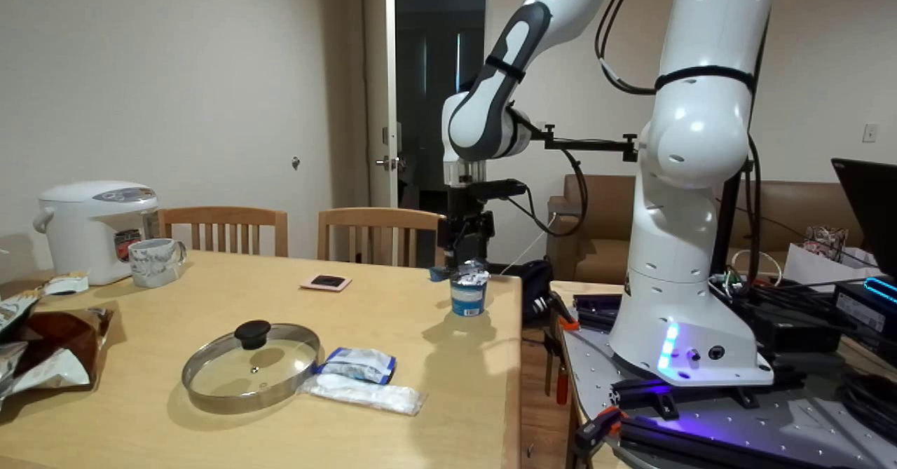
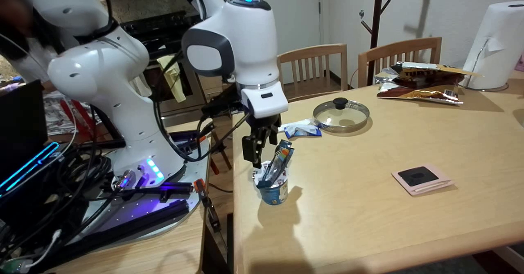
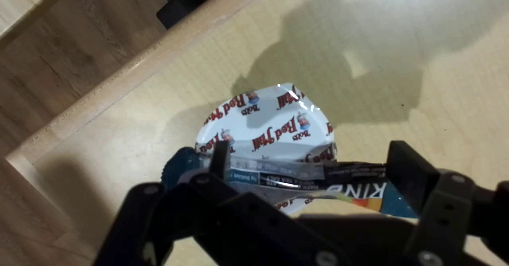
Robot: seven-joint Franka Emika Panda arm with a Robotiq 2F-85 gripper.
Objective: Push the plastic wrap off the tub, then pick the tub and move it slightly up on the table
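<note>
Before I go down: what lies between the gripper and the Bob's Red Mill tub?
The wrist view shows a KIND wrapper lying across the Bob's Red Mill tub, beneath the open gripper.

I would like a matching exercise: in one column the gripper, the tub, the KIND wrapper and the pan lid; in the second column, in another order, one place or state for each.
Things
1. gripper
2. tub
3. KIND wrapper
4. pan lid

Places and states
A. resting across the tub's top
B. lying flat, topped by a black knob
C. open
D. upright, beneath the KIND wrapper

Pairs: 1-C, 2-D, 3-A, 4-B
</note>
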